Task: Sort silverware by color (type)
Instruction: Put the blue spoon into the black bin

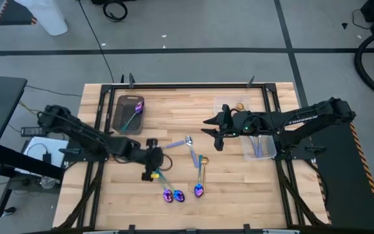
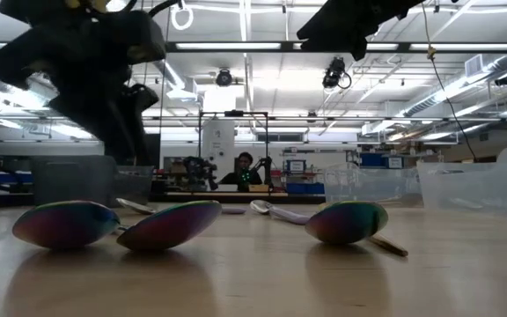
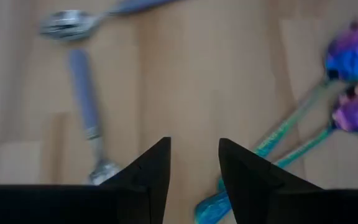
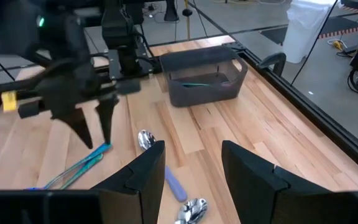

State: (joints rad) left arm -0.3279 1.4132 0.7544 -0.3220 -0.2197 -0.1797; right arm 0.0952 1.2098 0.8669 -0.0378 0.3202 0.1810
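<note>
Two iridescent purple-blue spoons [image 1: 172, 193] with teal handles [image 3: 291, 140] lie side by side on the wooden table, and a third [image 1: 200, 188] lies to their right. Two silver spoons with pale blue handles [image 1: 188, 144] lie nearer the middle. My left gripper [image 1: 154, 168] points steeply down just above the upper ends of the teal handles; its fingers [image 3: 194, 162] are open and hold nothing. Farther right, my right gripper [image 1: 211, 133] hovers open and empty above the table, its fingers [image 4: 191, 168] spread over bare wood to the right of the silver spoons [image 4: 145, 138].
A dark grey tray [image 1: 130, 112] at the far left holds one iridescent spoon. Two clear containers stand at the right: one [image 1: 236, 106] with a gold piece inside, one [image 1: 258, 146] with blue-handled pieces. A black frame edges the table.
</note>
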